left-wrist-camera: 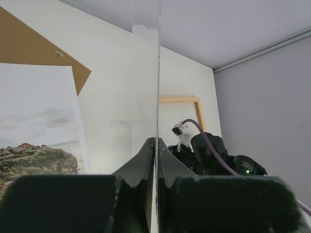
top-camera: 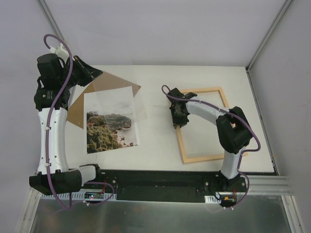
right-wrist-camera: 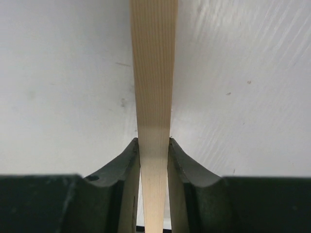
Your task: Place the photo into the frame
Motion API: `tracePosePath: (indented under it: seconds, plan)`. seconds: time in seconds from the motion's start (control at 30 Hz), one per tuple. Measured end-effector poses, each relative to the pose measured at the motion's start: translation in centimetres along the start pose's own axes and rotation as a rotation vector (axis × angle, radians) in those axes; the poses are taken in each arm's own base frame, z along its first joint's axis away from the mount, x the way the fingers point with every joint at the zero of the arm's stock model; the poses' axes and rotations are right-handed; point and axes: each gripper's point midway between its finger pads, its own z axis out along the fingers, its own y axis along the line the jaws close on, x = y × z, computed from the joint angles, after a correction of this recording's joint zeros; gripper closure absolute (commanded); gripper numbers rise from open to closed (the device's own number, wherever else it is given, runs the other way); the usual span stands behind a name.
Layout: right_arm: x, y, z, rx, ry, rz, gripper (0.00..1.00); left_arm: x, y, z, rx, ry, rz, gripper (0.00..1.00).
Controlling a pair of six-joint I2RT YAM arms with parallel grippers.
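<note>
**Materials and finish, placed from the frame**

Frame (top-camera: 206,158): light bare wood, matt, with fine straight grain showing clearly in the right wrist view.
Table (top-camera: 155,77) under frame: white, matt, a few faint scuffs and specks.
Photo (top-camera: 111,121), left of frame: smooth paper print.
Board (top-camera: 116,82) under the photo: plain brown, matt; card or fibreboard, cannot tell which.
Pane (left-wrist-camera: 158,73): thin, clear, glossy; glass or plastic, cannot tell.
Right gripper (right-wrist-camera: 153,141) fingers (right-wrist-camera: 124,170): black plastic, matt, slightly grainy.
Left gripper (left-wrist-camera: 156,141) fingers (left-wrist-camera: 136,167): same.
Arms (top-camera: 53,131): smooth white plastic shells with a slight shine, black matt joints.
Cable (top-camera: 60,92): purple, smooth sleeve.
Rail (top-camera: 272,183), nearer than frame: silvery metal.
Sheet (top-camera: 146,216) beyond the rail: grey metal, dull brushed sheen.
</note>
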Motion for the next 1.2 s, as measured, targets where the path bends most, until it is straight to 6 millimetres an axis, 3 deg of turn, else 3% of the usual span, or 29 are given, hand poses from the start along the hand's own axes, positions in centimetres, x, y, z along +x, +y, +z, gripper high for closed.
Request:
tracePosePath:
  seconds: [0.13,0.27,0.37,0.5,0.67,0.93,1.2]
  plan:
    - [-4.1,2.3,-3.9,-0.079,-0.078,0.035,0.99,0.1,0.6,-0.3,-0.033,-0.017,0.006,1.0]
    - [-9.3,5.3,-10.2,-0.221,-0.218,0.068,0.99,0.3,1.4,-0.9,-0.077,-0.032,0.026,1.0]
    - [-12.0,7.0,-15.4,-0.344,-0.314,0.095,0.99,0.4,2.1,-1.3,-0.12,-0.046,0.041,1.0]
    - [-13.4,8.0,-21.5,-0.53,-0.385,0.159,0.99,0.2,3.0,-1.8,-0.177,-0.06,0.063,1.0]
    - [-14.5,8.7,-26.8,-0.765,-0.395,0.284,0.99,0.1,3.5,-2.1,-0.208,-0.066,0.075,1.0]
    - [-15.6,11.6,-31.7,-1.068,-0.342,0.359,0.99,0.0,3.5,-2.2,-0.217,-0.071,0.083,1.0]
    - [-16.0,12.7,-31.1,-1.244,-0.226,0.45,0.99,-0.4,3.3,-2.1,-0.209,-0.07,0.098,1.0]
